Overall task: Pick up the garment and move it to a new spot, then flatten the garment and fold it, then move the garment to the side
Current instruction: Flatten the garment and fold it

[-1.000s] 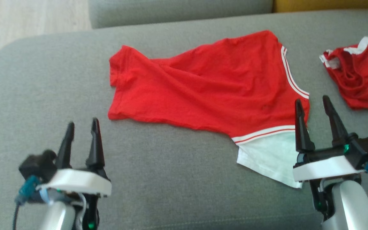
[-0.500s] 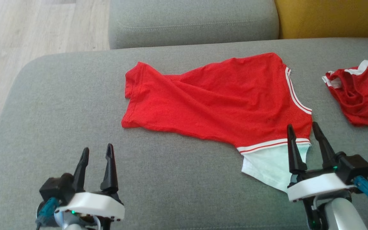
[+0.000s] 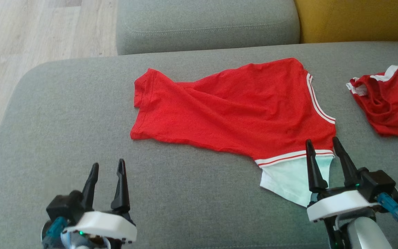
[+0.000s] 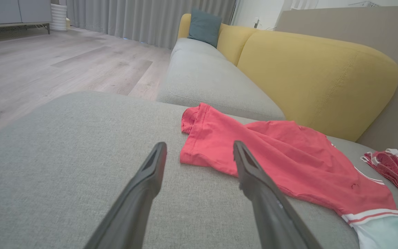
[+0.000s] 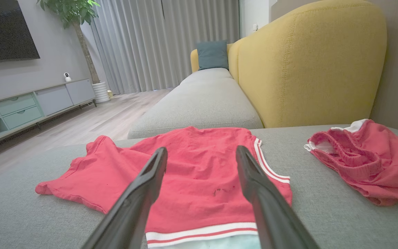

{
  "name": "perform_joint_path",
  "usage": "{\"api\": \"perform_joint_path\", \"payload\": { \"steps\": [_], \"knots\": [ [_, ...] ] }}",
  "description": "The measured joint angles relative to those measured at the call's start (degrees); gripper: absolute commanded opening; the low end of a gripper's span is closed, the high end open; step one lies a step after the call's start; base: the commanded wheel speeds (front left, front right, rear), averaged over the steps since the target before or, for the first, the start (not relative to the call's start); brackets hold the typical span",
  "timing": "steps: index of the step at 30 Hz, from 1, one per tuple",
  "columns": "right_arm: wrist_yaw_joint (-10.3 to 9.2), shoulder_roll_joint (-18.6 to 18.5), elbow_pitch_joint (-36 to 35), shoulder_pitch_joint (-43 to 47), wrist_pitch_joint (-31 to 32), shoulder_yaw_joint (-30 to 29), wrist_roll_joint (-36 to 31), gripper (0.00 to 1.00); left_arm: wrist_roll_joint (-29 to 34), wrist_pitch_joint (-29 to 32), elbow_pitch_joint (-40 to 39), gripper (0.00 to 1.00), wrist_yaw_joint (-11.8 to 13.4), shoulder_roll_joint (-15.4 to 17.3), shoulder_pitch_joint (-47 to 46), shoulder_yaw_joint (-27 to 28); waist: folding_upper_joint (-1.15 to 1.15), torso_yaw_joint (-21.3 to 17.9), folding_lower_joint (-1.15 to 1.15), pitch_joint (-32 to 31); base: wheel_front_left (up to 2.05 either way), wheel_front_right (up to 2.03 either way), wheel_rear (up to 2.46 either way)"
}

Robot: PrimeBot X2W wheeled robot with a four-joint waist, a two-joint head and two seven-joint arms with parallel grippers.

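While both pairs of jaws stand spread and empty, the red garment [image 3: 233,107] lies spread, striped hem framed by the right gripper [image 3: 322,141], near corner ahead of the left gripper [image 3: 108,163]. Each should pinch its edge low, then lift evenly.

two red garments [image 3: 233,110] [image 3: 389,100], two end effectors [image 3: 108,162] [image 3: 321,139], one teal cushion [image 5: 212,54], one potted plant [image 5: 71,10].
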Motion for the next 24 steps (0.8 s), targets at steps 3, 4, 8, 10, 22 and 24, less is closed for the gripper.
{"api": "perform_joint_path", "payload": {
  "steps": [3, 4, 8, 10, 22, 24],
  "knots": [
    [0.0, 0.0, 0.3, 0.0, -0.1, 0.1, 0.0, 1.0, 0.1, 0.0, 0.3, 1.0, 0.0, -0.1, 0.9, 0.0, 0.0, -0.1, 0.0, -0.2, 0.0, 0.0, 0.0],
    [0.0, 0.0, 0.3, 0.0, -0.2, 0.1, 0.0, 1.0, 0.4, 0.0, 0.5, 1.0, 0.0, -0.1, 1.0, 0.0, 0.0, -0.1, 0.0, -0.2, 0.0, 0.0, 0.0],
    [0.0, 0.0, 0.4, 0.0, -0.3, 0.1, 0.0, 1.0, 0.5, 0.0, 0.9, 1.0, 0.0, -0.1, 1.0, 0.0, 0.0, -0.1, 0.0, -0.4, 0.0, 0.0, 0.0],
    [0.0, 0.0, 0.4, 0.0, -0.3, 0.1, 0.0, 1.0, 0.5, 0.0, 1.0, 1.0, 0.0, -0.2, 1.0, 0.0, 0.0, -0.1, 0.0, -0.5, 0.0, 0.0, 0.0],
    [0.0, 0.0, 0.5, 0.0, -0.4, 0.1, 0.0, 1.0, 0.5, 0.0, 1.4, 1.0, 0.0, -0.4, 1.0, 0.0, 0.0, -0.2, 0.0, -0.7, 0.0, 0.0, 0.0],
    [0.0, 0.0, 0.5, 0.0, -0.4, 0.1, 0.0, 1.0, 0.5, 0.0, 1.5, 1.0, 0.0, -0.4, 1.0, 0.0, 0.0, -0.2, 0.0, -0.7, 0.0, 0.0, 0.0]
  ]
}}
